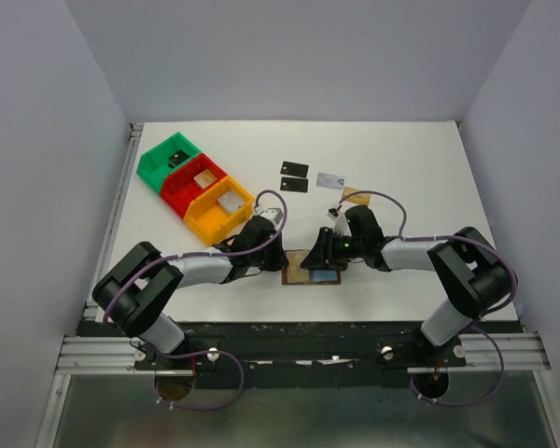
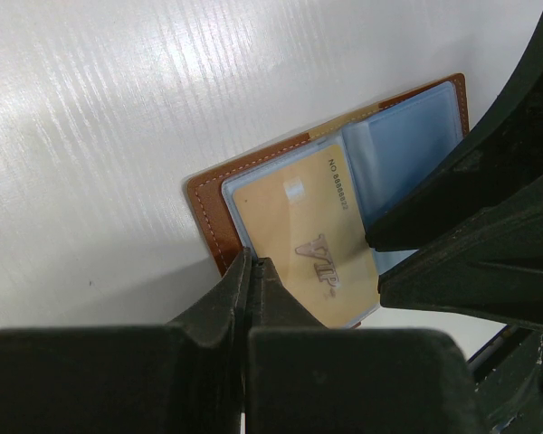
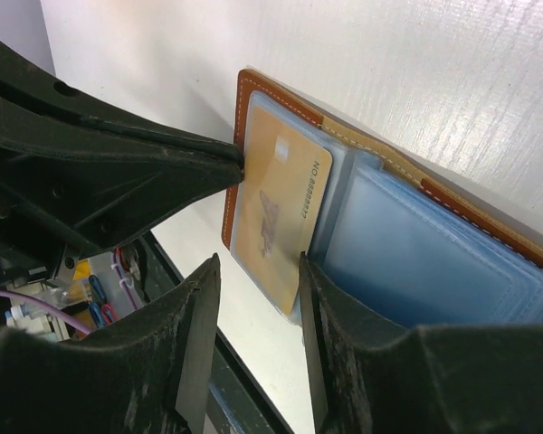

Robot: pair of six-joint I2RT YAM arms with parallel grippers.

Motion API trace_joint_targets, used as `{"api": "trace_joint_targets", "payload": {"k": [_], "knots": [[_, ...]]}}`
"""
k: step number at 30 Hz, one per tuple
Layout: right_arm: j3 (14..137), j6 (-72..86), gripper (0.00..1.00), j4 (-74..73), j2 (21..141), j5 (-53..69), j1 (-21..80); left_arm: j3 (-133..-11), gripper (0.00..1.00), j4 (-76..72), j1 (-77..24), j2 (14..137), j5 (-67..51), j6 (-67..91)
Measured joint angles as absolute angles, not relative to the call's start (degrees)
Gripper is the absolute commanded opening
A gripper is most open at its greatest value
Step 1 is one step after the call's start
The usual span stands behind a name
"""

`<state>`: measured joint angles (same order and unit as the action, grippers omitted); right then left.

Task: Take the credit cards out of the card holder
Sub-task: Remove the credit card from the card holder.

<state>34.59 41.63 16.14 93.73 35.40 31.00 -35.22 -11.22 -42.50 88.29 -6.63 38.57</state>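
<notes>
The card holder (image 1: 303,273) lies open and flat on the table between my two grippers, brown leather (image 2: 208,203) around grey-blue pockets (image 3: 434,253). A tan-gold credit card (image 2: 299,226) marked VIP sits in its left pocket (image 3: 281,199). My left gripper (image 2: 253,264) is shut, with its tips pressing on the holder's edge beside that card. My right gripper (image 3: 258,271) stands open over the card's near end, one finger (image 3: 308,271) at the card's edge. Further back on the table lie two black cards (image 1: 295,169), a silver-blue card (image 1: 330,179) and another tan-gold card (image 1: 357,196).
Green (image 1: 173,161), red (image 1: 194,180) and yellow (image 1: 222,207) bins stand in a row at the back left, with small pieces inside. The table's near edge runs just below the holder. Both arms meet over the holder at the front middle.
</notes>
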Motion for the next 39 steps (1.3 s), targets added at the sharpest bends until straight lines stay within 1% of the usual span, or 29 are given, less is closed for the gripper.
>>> {"api": "trace_joint_targets", "payload": {"k": [5, 13, 19, 26, 32, 39], "knots": [[34.59, 41.52, 0.49, 16.19, 93.73, 35.44, 30.98, -35.20, 0.04, -11.22, -42.50, 88.29, -6.63, 38.63], [34.59, 41.45, 0.49, 16.19, 94.19, 35.42, 31.00, -35.16, 0.03, -11.31, -42.50, 88.29, -6.61, 38.76], [34.59, 40.80, 0.52, 16.19, 94.19, 35.40, 30.98, -35.00, 0.03, -11.60, -42.50, 88.29, -6.61, 38.94], [34.59, 40.42, 0.54, 16.16, 94.08, 35.35, 31.00, -34.92, 0.03, -11.77, -42.50, 88.29, -6.61, 39.09], [34.59, 40.16, 0.59, 15.75, 93.49, 34.96, 31.00, -34.89, 0.03, -11.88, -42.50, 88.29, -6.61, 39.11], [34.52, 39.35, 0.59, 13.96, 92.23, 33.87, 31.00, -34.81, 0.03, -11.94, -42.52, 88.29, -6.63, 39.16]]}}
